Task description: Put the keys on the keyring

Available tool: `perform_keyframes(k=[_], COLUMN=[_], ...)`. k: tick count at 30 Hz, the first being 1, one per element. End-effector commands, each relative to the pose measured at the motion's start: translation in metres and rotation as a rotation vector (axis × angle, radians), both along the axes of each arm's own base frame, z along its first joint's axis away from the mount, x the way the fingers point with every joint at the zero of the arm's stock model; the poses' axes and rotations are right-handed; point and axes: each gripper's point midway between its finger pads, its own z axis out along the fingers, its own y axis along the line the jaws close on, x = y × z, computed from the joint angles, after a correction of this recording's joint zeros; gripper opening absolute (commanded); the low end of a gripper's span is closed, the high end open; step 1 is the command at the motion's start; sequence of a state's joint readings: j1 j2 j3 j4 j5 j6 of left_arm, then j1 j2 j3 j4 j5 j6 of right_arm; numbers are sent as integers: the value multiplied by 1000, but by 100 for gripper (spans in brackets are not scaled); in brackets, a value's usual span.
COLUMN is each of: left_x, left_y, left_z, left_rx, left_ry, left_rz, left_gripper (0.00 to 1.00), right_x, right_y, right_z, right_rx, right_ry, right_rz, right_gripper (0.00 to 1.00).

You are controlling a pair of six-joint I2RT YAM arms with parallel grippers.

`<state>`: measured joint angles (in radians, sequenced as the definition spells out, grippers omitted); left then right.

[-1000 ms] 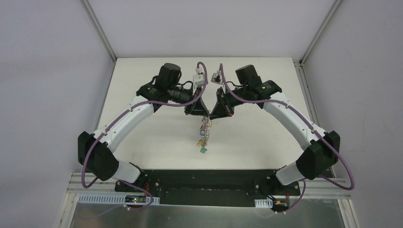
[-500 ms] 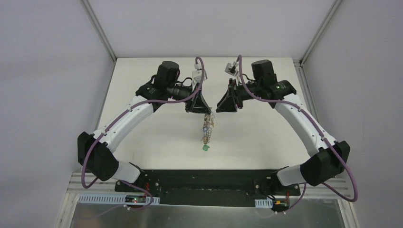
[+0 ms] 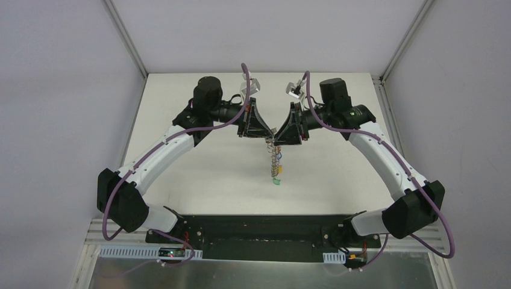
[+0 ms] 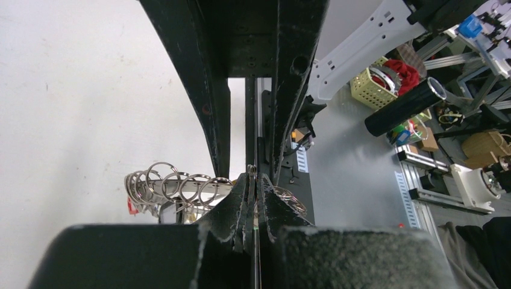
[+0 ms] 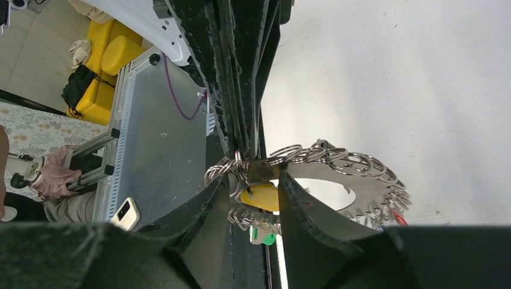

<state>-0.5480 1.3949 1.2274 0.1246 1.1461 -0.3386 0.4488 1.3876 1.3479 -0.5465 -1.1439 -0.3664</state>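
The keyring (image 3: 275, 159) hangs on edge above the table, a flat grey ring (image 5: 361, 180) fringed with wire loops (image 4: 175, 186). My left gripper (image 3: 265, 136) is shut on its top rim, the thin metal edge pinched between the jaws (image 4: 254, 176). From the right, my right gripper (image 3: 278, 139) stands open, its jaws (image 5: 256, 183) either side of the rim. A yellow key (image 5: 265, 195) and some loops lie between its fingers (image 5: 301, 201). A green key (image 3: 276, 179) dangles lowest, and a red key (image 5: 399, 218) shows at the far rim.
The white table (image 3: 199, 174) lies under the hanging ring. A black base plate (image 3: 259, 232) runs along the near edge between the arm bases. Metal frame posts (image 3: 126, 36) stand at the back corners.
The right gripper opened, swung away to the right, then stayed there as the ring was brought to it. The left gripper carried the keyring a little to the right, staying shut on it.
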Motion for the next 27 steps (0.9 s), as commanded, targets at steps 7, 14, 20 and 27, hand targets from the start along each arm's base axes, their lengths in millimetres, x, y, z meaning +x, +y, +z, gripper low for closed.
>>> perform_keyframes(k=[7, 14, 20, 27], left_x=[-6, -5, -5, 1], left_y=[6, 7, 6, 2], left_z=[37, 35, 40, 36], left_rx=[-115, -115, -138, -153], left_ry=[-73, -74, -77, -73], left_rz=[-27, -27, -26, -10], left_gripper=[0, 0, 0, 0], right_x=[-8, -6, -6, -9], right_y=[-4, -5, -2, 8], right_z=[18, 16, 14, 9], right_rx=[71, 71, 79, 71], right_ry=[-36, -30, -1, 21], right_rz=[28, 26, 29, 49], right_gripper=[22, 11, 6, 6])
